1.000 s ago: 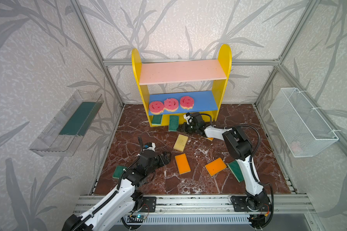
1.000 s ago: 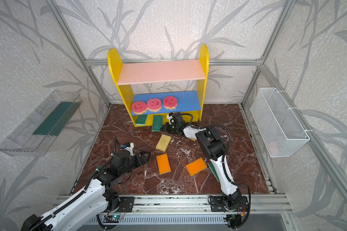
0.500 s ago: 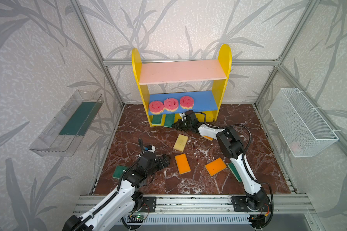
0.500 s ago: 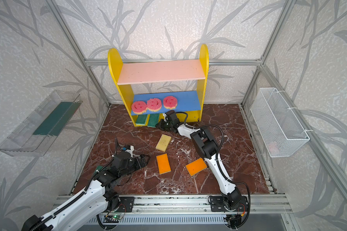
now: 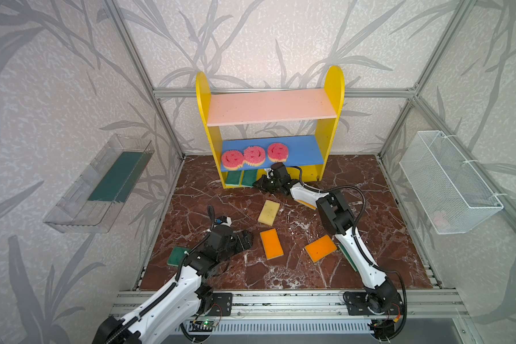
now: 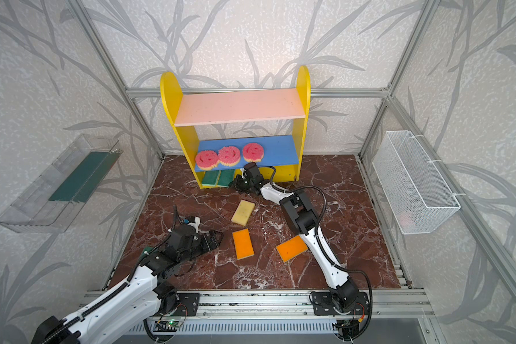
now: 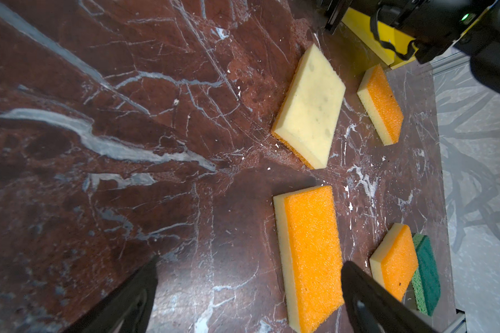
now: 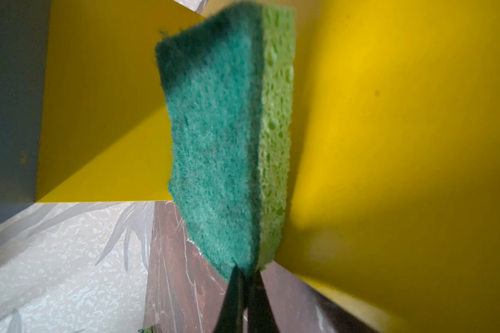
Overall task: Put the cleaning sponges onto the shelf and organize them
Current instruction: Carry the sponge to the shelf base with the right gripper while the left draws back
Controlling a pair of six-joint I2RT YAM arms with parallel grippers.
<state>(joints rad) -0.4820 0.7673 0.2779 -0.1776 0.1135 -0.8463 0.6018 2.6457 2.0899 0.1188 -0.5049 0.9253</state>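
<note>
The shelf (image 5: 334, 89) stands at the back, with three pink smiley sponges (image 5: 253, 155) in a row on its blue board. One green sponge (image 5: 232, 178) lies on the yellow base. A second green sponge (image 5: 248, 178) (image 8: 214, 138) sits right beside it, against the base (image 8: 387, 144), and my right gripper (image 5: 258, 184) (image 8: 244, 274) is shut on its near corner. My left gripper (image 5: 246, 238) (image 7: 250, 262) hangs open low over the floor. An orange sponge (image 5: 271, 243) (image 7: 312, 253) lies just inside one of its fingers (image 7: 367, 294).
On the floor lie a pale-side-up sponge (image 5: 268, 211), two more orange ones (image 5: 320, 247) (image 5: 306, 203) and green ones (image 5: 176, 256) by the right arm (image 5: 347, 256) and the left arm. A clear tray (image 5: 81, 205) and a wire basket (image 5: 447, 178) hang on the side walls.
My right gripper has carried the green sponge leftward and in onto the shelf's base, next to the other green one. The left gripper has stayed open, almost in place.
</note>
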